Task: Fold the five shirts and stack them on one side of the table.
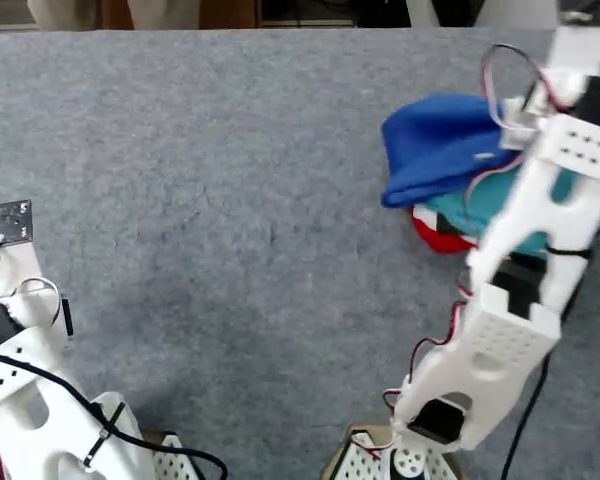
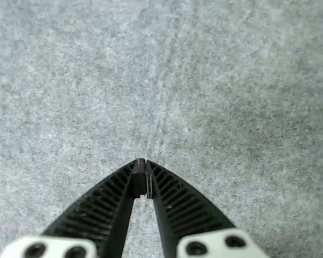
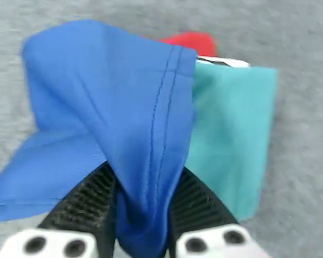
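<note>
At least three garments, a teal shirt (image 3: 231,123), a black-and-white one and a red shirt (image 3: 191,40), are lying under the blue shirt (image 3: 97,97) your right gripper (image 3: 145,177) is pinching at the right of the table (image 1: 230,150); your left gripper (image 2: 141,166) is resting closed, empty.

Grey table cover (image 1: 230,200), felt-like with a fine speckled nap, is running edge to edge in the high view. Faint creases are showing near its middle. The same cover (image 2: 215,75) is showing close up in the left wrist view, and again (image 3: 307,37) in the right wrist view. Beyond the far table edge, a brown wooden panel (image 1: 180,12) is standing beside a dark gap (image 1: 310,10). Pale shapes are flanking them, too cropped to identify.
</note>
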Tool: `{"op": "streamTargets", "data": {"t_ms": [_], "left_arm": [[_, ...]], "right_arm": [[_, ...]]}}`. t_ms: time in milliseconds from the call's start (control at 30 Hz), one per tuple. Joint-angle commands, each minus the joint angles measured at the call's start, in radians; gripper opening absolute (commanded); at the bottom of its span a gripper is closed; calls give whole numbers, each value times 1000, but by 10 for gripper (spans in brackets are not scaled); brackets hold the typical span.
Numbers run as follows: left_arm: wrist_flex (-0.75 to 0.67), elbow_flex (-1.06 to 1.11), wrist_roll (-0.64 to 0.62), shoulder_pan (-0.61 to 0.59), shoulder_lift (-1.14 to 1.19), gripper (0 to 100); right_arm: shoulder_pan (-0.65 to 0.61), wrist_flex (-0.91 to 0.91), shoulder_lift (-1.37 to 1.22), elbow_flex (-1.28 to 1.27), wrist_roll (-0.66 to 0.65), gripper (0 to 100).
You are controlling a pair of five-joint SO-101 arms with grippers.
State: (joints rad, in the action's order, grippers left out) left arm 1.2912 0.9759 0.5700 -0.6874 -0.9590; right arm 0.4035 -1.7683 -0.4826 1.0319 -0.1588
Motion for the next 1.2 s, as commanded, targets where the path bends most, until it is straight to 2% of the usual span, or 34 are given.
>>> {"op": "streamTargets", "data": {"t_ms": [0, 100, 200, 300, 500, 667, 867, 967, 1167], "left_arm": [[-9, -9, -2, 14, -12, 19], [-9, -6, -2, 15, -8, 19], [-8, -3, -2, 38, -10, 19], [17, -18, -21, 89, -13, 19], [57, -138, -172, 203, -4, 20], [57, -149, -215, 196, -4, 19], [55, -133, -221, 114, -4, 19], [54, -140, -219, 84, -4, 20], [54, -135, -219, 81, -4, 20]], "right_arm": [[79, -14, 12, 58, -34, 2], [77, -12, 13, 85, -28, 2], [5, -12, 8, 171, -25, 2], [-91, -12, 7, 252, 34, 2], [-340, -12, 8, 289, 112, 2], [-605, -2, 5, 289, 209, 2], [-866, 161, 8, 292, 304, 2], [-921, 189, -10, 262, 339, 2], [-924, 135, -145, 88, 382, 2]]}}
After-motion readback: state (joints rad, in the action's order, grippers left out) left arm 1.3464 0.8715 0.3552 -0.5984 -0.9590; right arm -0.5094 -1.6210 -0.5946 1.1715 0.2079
